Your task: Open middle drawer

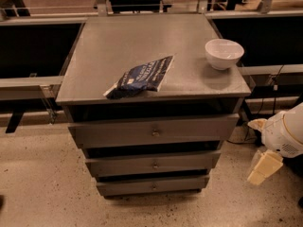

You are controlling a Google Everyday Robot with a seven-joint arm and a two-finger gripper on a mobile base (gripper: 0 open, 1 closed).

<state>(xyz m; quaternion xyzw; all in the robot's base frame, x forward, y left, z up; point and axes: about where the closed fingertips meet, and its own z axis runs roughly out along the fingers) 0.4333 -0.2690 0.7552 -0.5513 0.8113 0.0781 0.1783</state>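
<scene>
While a blue snack bag point(142, 75) lies on the grey cabinet point(123, 41), the middle drawer point(154, 163) sits shut below. A white bowl point(224, 53) stands right. The gripper point(264, 167) hangs low, well right of the drawer, its jaws wide open.

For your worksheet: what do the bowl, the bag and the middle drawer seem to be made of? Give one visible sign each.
The bowl: probably glazed ceramic; white, smooth, softly shiny. The bag: likely plastic film; dark blue, crinkled, glossy. The middle drawer: perhaps painted metal or laminate; flat matte grey, with a small metallic-looking knob. The gripper hangs low, right of the cabinet.
</scene>
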